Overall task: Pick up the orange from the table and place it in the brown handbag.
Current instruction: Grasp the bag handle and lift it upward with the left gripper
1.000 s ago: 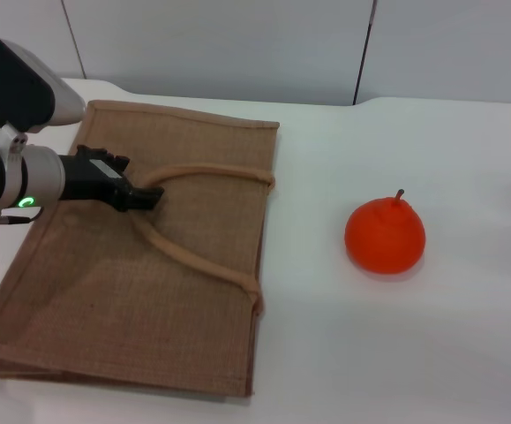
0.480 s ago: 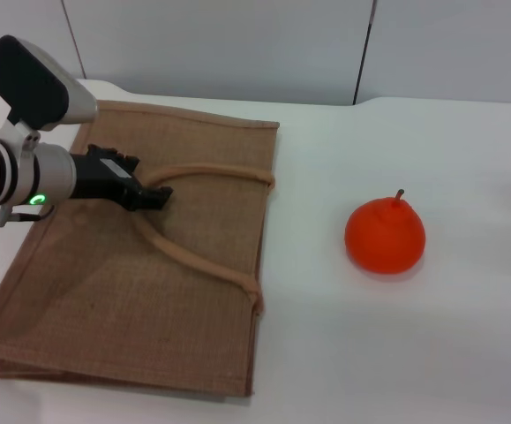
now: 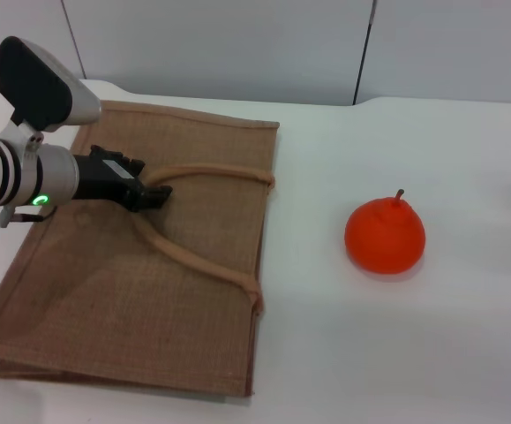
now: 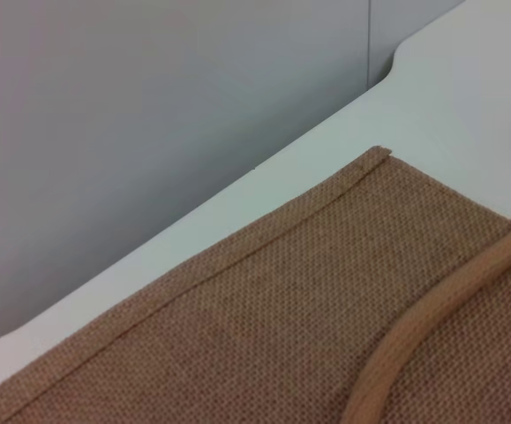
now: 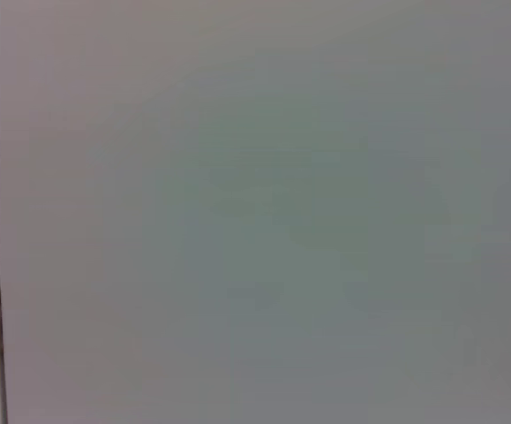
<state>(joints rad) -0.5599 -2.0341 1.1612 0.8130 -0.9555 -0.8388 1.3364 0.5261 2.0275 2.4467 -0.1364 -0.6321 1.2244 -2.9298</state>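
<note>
The orange, red-orange with a short brown stem, stands on the white table at the right. The brown handbag lies flat on the left, its rope handles spread over its upper face. My left gripper sits low over the bag, at the looped end of the handles, far left of the orange. The left wrist view shows the bag's woven cloth, one handle strand and the table's far edge. My right gripper is out of view.
A grey wall panel stands behind the table's far edge. The right wrist view shows only a plain grey wall. Bare tabletop lies between the bag and the orange and in front of the orange.
My left arm has moved a little to the right over the bag, bringing the gripper closer onto the handle loop. The bag, handles and orange have not moved.
</note>
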